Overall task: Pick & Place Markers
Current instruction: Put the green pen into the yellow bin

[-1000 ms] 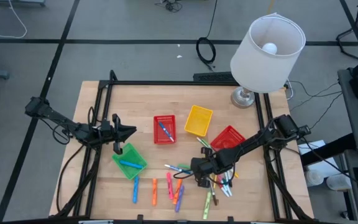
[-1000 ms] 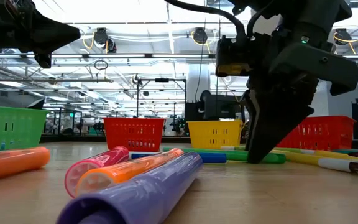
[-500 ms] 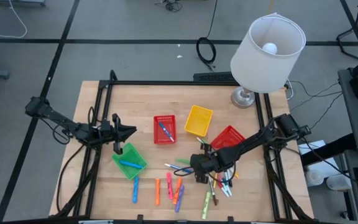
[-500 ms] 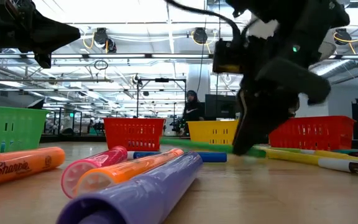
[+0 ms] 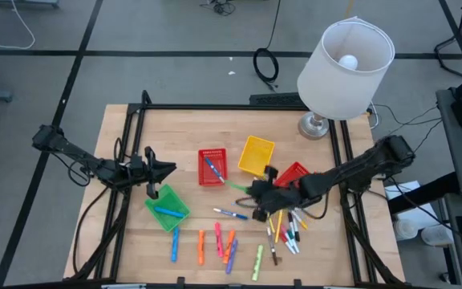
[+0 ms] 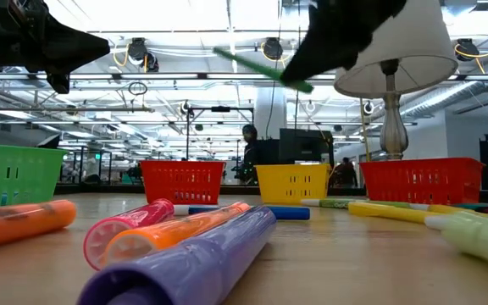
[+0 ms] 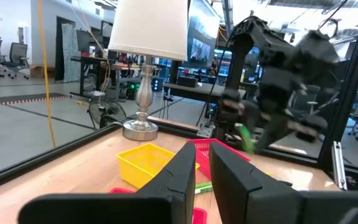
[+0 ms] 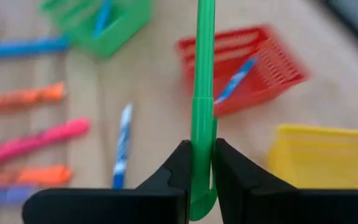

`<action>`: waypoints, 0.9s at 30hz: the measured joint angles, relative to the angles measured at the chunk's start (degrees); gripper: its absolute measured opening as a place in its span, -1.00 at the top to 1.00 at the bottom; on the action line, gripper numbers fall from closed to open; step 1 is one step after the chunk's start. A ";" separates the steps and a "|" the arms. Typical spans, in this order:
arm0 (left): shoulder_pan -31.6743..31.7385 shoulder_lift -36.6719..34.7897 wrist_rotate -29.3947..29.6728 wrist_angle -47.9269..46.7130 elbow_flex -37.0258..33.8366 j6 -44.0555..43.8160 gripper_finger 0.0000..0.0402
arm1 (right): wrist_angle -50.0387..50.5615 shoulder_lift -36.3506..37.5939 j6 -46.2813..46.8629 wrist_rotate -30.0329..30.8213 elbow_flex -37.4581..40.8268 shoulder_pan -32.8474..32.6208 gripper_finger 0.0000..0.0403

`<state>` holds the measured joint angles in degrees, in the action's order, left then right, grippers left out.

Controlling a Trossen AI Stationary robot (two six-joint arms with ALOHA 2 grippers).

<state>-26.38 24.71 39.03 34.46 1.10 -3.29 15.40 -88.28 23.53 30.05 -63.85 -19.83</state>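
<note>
Right gripper [image 5: 251, 189], jaws now clamping the green marker [image 8: 201, 93], is lifting it off the surface beside the yellow basket [image 5: 256, 155]; left gripper [image 5: 169, 169], jaws narrow, is hovering over the green basket [image 5: 168, 207].

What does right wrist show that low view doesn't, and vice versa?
Right wrist only: the fingers clamped on the barrel, a blue marker lying in the red basket, and another blue one in the green basket. Low view only: the lamp, and the purple marker up close. Both: the right gripper holding the green marker clear of the table.
</note>
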 joint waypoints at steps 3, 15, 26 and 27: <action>0.00 0.01 -0.01 -0.02 0.00 0.02 0.72 | 0.20 4.36 5.37 5.61 1.20 1.97 0.84; 0.01 0.00 -0.01 0.00 0.00 0.00 0.72 | -21.38 9.77 19.39 5.30 23.76 14.00 0.84; -0.01 0.00 0.01 0.02 0.00 1.51 0.72 | -35.24 3.04 20.79 -3.27 29.04 19.14 0.84; -0.01 0.01 0.01 0.02 0.00 1.53 0.72 | -35.00 2.43 20.82 -3.30 29.05 19.25 0.84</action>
<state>-26.39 24.72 39.05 34.48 1.10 -1.76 -19.60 -85.85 44.35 26.76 -34.80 -0.58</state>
